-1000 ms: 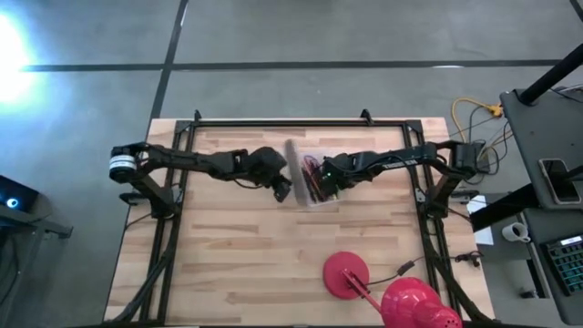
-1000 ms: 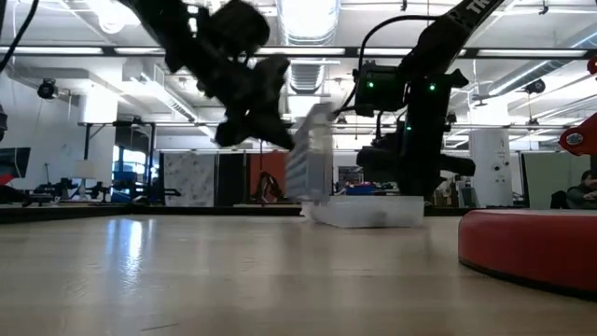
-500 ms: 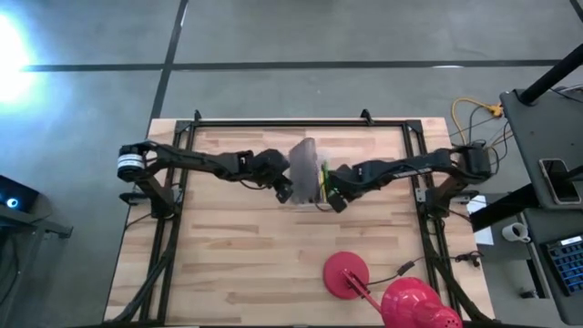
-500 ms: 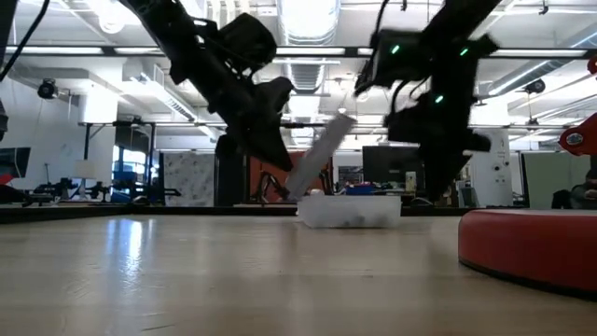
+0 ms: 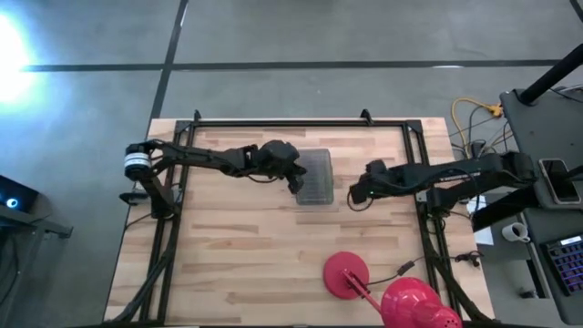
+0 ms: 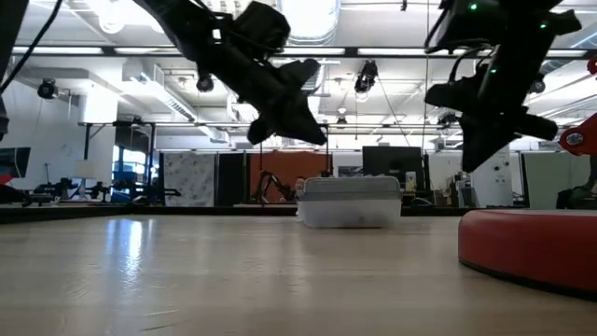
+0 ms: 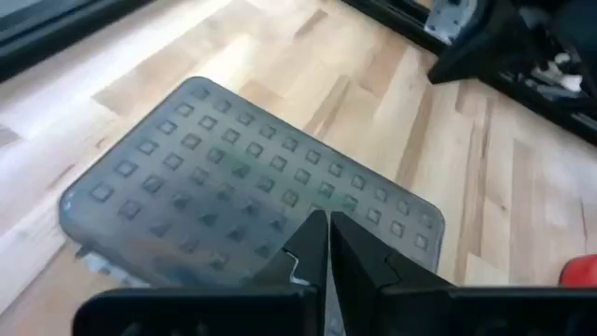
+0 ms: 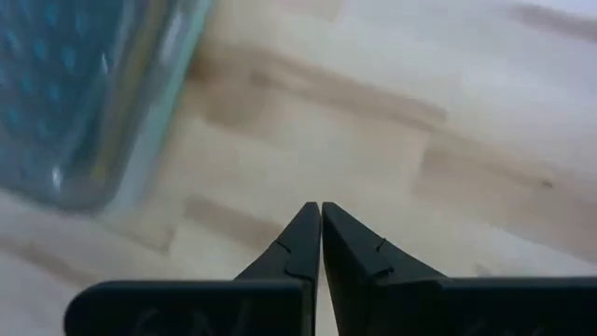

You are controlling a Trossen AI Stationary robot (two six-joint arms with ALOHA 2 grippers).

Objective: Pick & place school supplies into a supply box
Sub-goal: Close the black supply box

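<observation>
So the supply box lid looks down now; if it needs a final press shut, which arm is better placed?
Probably the left: its shut gripper hangs over the supply box lid's edge. The right gripper, also shut, sits off to the side over bare table.

One supply box [image 5: 316,176], lid closed; one red lamp [image 5: 347,274]; two arms.

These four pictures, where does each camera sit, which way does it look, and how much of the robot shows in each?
High view: overhead, looking straight down; both arms, left gripper at the supply box, right gripper beside it, red lamp.
Low view: table height, looking level; both arms above the box.
Left wrist view: on the left arm, over its shut fingers at the lid.
Right wrist view: on the right arm, shut fingers over the table.
All four views share the box.
</observation>
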